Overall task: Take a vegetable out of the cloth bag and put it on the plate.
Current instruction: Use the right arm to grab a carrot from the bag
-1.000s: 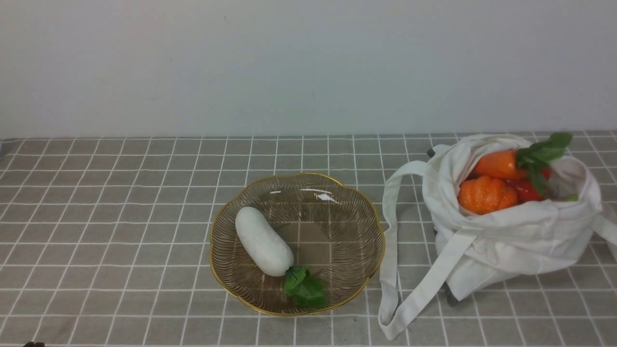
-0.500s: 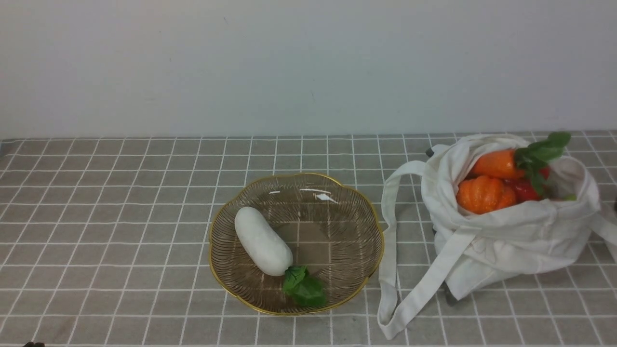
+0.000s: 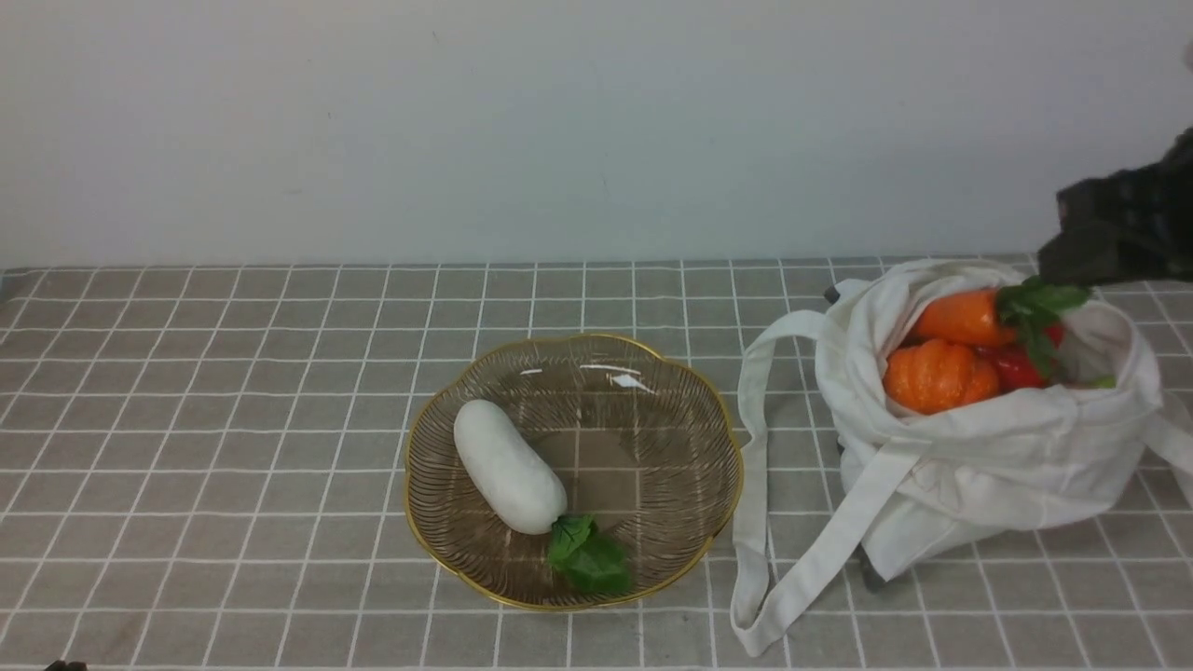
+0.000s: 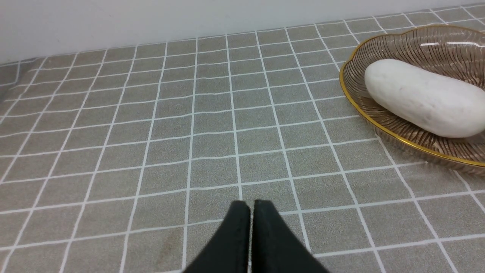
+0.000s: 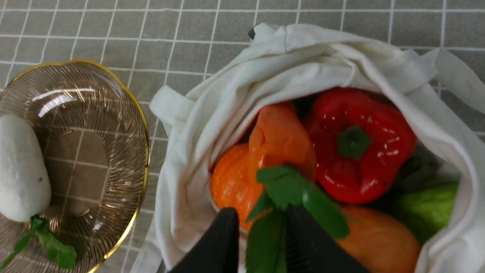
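Find the carrot (image 3: 960,319) inside the cloth bag (image 3: 988,466), long axis crosswise, leaves rightward, tip toward the plate (image 3: 652,419). Note right gripper (image 5: 260,214) spread astride the leaves, left gripper (image 4: 250,207) pressed together.

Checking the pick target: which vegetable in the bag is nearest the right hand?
The carrot: only its green leaves show between the right hand's fingers; pumpkin and pepper sit outside.

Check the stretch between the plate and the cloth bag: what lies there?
Front view: only a strap handle of the cloth bag, drooping onto the tablecloth beside the plate; nothing else.
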Robot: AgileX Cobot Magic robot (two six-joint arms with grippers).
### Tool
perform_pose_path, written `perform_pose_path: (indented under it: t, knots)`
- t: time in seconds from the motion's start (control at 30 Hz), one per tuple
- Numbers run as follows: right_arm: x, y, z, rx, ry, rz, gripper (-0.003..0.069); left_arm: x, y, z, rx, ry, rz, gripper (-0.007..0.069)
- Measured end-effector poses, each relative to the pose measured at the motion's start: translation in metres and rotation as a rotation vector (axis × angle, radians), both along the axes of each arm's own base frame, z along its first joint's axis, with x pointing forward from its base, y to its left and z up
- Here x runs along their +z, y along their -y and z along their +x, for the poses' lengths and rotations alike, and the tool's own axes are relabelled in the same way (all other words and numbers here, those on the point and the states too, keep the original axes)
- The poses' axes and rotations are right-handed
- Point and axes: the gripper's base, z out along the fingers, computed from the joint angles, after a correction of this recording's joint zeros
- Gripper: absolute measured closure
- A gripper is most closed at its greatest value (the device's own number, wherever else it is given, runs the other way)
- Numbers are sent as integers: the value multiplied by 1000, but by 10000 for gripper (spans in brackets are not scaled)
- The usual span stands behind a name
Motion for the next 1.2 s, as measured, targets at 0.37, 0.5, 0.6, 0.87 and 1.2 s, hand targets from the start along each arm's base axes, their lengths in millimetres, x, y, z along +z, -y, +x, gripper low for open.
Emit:
perform_pose_path:
  t: [0.37,0.5,0.6,0.87,1.2]
  knots:
    - [-59,3,47,-55,-174,23,35,0,0,0,0,0,0,629]
    - [-69,-1,51,-48,-196,21,48,0,0,0,0,0,0,629]
    - [-69,-8,51,-30,-193,19,169,0,0,0,0,0,0,629]
    - [-24,-11,34,11,-160,-1,344,0,0,0,0,0,0,629]
    - [105,-14,-59,-38,93,48,344,0,0,0,0,0,0,629]
